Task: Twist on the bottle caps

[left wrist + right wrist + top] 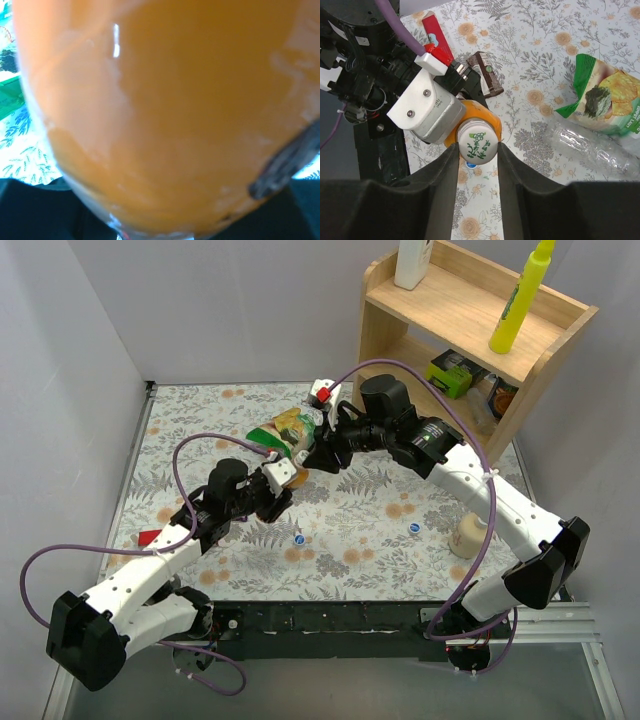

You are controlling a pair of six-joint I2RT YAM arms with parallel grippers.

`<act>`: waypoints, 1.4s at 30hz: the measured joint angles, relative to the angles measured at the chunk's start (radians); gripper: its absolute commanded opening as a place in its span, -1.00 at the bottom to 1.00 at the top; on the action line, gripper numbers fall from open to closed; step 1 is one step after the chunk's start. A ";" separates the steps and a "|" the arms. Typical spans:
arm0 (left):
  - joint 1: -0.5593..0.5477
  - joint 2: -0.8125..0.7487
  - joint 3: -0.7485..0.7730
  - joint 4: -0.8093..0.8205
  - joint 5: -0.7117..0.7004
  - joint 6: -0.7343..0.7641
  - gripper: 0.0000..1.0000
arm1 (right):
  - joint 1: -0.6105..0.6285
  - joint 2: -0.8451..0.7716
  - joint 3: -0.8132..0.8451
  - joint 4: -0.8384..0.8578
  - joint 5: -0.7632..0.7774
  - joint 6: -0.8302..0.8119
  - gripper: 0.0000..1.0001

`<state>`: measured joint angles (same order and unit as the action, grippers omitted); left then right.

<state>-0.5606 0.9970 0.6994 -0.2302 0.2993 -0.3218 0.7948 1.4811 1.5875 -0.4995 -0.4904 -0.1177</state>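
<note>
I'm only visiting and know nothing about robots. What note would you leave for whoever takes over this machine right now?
Left gripper: shut on the orange bottle.
Right gripper: just opening around the whitish-green cap, seated on that bottle's neck.
A blue cap and a second blue cap lie loose on the table; a clear bottle lies on its side beside the chip bag.
Done: nothing certain; this cap's tightness cannot be told.
Left: finish it, then fit the blue caps.

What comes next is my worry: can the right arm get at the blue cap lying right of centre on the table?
Probably not yet: the right gripper is just opening around the whitish-green cap atop the orange bottle. Nothing lies between it and the blue cap, so once released it likely could.
</note>
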 measured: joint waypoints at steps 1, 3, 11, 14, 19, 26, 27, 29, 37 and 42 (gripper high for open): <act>0.000 0.000 -0.002 0.002 0.002 -0.001 -1.00 | 0.000 0.000 0.000 -0.002 -0.001 -0.002 0.20; 0.000 0.000 -0.003 0.025 0.006 -0.015 -1.00 | 0.005 0.000 0.000 -0.022 -0.013 -0.013 0.77; 0.000 -0.028 -0.003 0.116 0.011 -0.046 -1.00 | 0.038 -0.001 0.000 -0.167 -0.068 -0.080 0.83; 0.000 -0.028 -0.003 0.115 0.023 -0.048 -1.00 | 0.035 -0.019 0.000 -0.219 -0.069 -0.142 0.84; 0.000 -0.027 0.004 0.044 0.091 0.014 -1.00 | 0.004 -0.125 -0.014 -0.294 -0.054 -0.345 0.61; 0.000 0.050 0.104 -0.182 0.226 0.214 -1.00 | -0.035 -0.249 -0.014 -0.372 -0.093 -0.733 0.38; 0.000 0.063 0.116 -0.205 0.240 0.244 -1.00 | -0.034 -0.250 -0.014 -0.381 -0.108 -0.780 0.37; 0.000 0.084 0.134 -0.243 0.256 0.293 -1.00 | -0.029 -0.239 -0.013 -0.397 -0.133 -0.856 0.35; 0.000 0.145 0.197 -0.344 0.294 0.424 -1.00 | -0.004 -0.140 0.010 -0.468 -0.180 -1.062 0.39; 0.000 0.145 0.198 -0.364 0.308 0.452 -1.00 | 0.013 -0.139 0.024 -0.498 -0.192 -1.146 0.39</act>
<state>-0.5606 1.1419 0.8970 -0.5941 0.6075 0.1307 0.8078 1.3422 1.6112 -0.9974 -0.6823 -1.2633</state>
